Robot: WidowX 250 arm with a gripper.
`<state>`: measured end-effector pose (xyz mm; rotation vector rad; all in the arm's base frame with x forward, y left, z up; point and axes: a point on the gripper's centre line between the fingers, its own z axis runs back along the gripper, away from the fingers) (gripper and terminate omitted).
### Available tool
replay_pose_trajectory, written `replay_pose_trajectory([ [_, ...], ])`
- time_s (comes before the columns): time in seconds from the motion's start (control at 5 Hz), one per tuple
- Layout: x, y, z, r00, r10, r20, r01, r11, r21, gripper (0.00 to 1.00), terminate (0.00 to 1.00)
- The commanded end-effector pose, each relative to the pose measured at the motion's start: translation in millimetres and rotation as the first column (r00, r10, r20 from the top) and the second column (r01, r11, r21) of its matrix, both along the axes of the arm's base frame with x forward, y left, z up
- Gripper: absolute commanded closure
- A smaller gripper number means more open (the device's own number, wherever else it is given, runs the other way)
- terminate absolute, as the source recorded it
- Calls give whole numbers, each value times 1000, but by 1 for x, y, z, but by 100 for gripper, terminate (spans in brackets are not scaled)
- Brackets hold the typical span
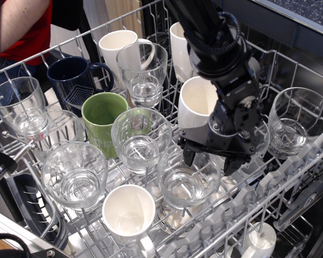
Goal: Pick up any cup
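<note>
**Black pincer lowered over a clear tumbler in the dish rack**

Nearest the front edge of the wire dish rack (290,177), a white ceramic mug (128,215) stands mouth up. Just behind it a row of clear glass tumblers runs across: one at the left (75,174), one in the middle (187,177), and the cup (246,146), a wide-mouthed handleless tumbler toward the right edge, largely covered by the arm.

The black two-fingered gripper (210,159) hangs at the middle tumbler's right rim with its jaws spread. The left fingertip (189,157) sits over the middle tumbler's mouth, inside its rim; the other finger comes down just outside that tumbler's right side. Whether either finger touches glass cannot be told, and nothing is lifted.

Behind this row stand another clear tumbler (140,137), a green ceramic mug (103,119) and a white mug (196,102) right behind the gripper's wrist. At the right edge stands one more clear glass (301,121).

Farther back are a navy mug (75,79), a taller clear glass (142,70) and a white mug (117,45) near the far edge.
</note>
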<state>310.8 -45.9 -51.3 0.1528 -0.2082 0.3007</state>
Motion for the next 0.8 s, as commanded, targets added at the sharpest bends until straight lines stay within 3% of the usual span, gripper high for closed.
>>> replay_pose_trajectory([
  [0.0,5,-13,-8,998,10,59,-9,1000,-16,0,0],
  [0.4,8,-14,-28,998,23,58,-24,1000,17,0,0],
  [0.6,17,-11,-27,998,34,49,-34,999,-6,100,0],
])
